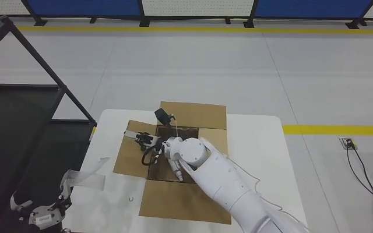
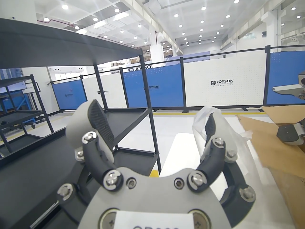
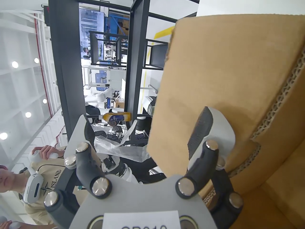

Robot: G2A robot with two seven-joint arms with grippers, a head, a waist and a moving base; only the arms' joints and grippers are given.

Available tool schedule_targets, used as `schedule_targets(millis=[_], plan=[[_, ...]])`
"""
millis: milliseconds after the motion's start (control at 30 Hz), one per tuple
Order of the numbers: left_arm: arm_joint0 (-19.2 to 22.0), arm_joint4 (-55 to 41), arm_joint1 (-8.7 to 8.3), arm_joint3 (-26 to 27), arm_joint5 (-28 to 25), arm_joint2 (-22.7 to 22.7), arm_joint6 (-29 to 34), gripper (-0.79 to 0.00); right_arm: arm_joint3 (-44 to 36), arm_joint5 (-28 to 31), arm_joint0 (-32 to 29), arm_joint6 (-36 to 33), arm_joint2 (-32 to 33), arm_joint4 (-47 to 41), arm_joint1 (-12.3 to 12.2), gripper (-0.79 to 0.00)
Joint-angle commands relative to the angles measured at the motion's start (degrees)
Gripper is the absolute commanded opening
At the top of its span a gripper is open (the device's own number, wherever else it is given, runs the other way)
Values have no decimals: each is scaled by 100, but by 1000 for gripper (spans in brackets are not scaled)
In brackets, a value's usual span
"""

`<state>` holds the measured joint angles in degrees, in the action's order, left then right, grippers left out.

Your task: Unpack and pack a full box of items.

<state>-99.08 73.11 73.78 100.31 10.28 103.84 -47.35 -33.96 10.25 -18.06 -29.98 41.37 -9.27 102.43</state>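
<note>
An open cardboard box [image 1: 195,115] sits mid-table with all its flaps spread out. My black right wrist camera with its white cable shows at the box's far edge, and the inside is dark. My right gripper [image 1: 140,138] hovers open over the box's left flap [image 1: 129,156]. In its wrist view the right gripper [image 3: 145,125] has a cardboard flap [image 3: 226,72] just beyond one finger [image 3: 202,125], and nothing is clamped. My left gripper [image 2: 155,120] is open at the table's near left corner [image 1: 39,204], and a clear plastic bag [image 2: 202,116] drapes around one finger [image 2: 210,127].
The plastic bag [image 1: 87,175] trails across the white table [image 1: 256,151] left of the box. A small wire hook [image 1: 131,201] lies near the front flap. A black shelving rack [image 1: 35,116] stands close on the left. The right gripper [image 2: 288,110] appears far off beside the cardboard [image 2: 262,134].
</note>
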Motion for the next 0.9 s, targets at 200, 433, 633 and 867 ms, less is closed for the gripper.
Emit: schedule_targets(millis=[200, 433, 633, 867], plan=[[-68, -121, 53, -16, 59, 45, -128, 0, -2, -306, 61, 6, -153, 212, 172, 0], [-50, -140, 87, -55, 24, 70, -143, 0, 377, -614, 271, 43, -462, 531, 454, 0], [9, -119, 106, -100, -60, 86, -95, 0, 667, -561, 363, 172, -613, 762, 652, 0], [45, -77, 125, -100, -152, 127, -68, 0, 1004, -802, 487, 263, -697, 936, 862, 0]])
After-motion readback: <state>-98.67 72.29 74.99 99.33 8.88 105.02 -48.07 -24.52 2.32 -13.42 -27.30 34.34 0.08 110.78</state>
